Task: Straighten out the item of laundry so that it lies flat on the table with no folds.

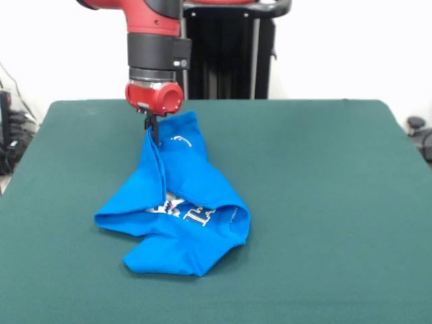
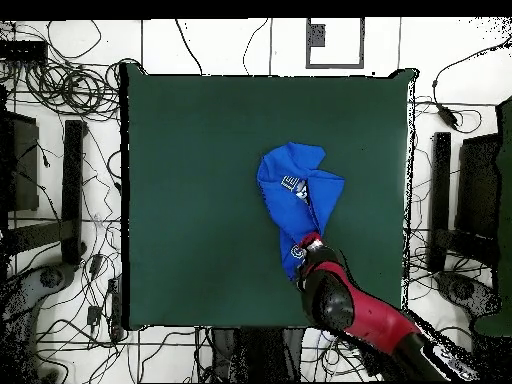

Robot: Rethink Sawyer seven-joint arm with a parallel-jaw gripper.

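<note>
The bright blue T-shirt (image 1: 179,212) lies crumpled on the dark green table (image 1: 324,202), left of centre in the front view. White lettering shows in a fold at its middle. My gripper (image 1: 154,132) is shut on the shirt's far edge and holds that part lifted, so the cloth hangs down from it to the table. In the overhead view the shirt (image 2: 298,190) sits right of centre, and my gripper (image 2: 303,244) is at its lower end, mostly hidden under the red wrist.
The robot's black pedestal (image 1: 229,61) stands behind the table's far edge. Cables (image 2: 70,90) and dark stands (image 2: 72,190) ring the table on the floor.
</note>
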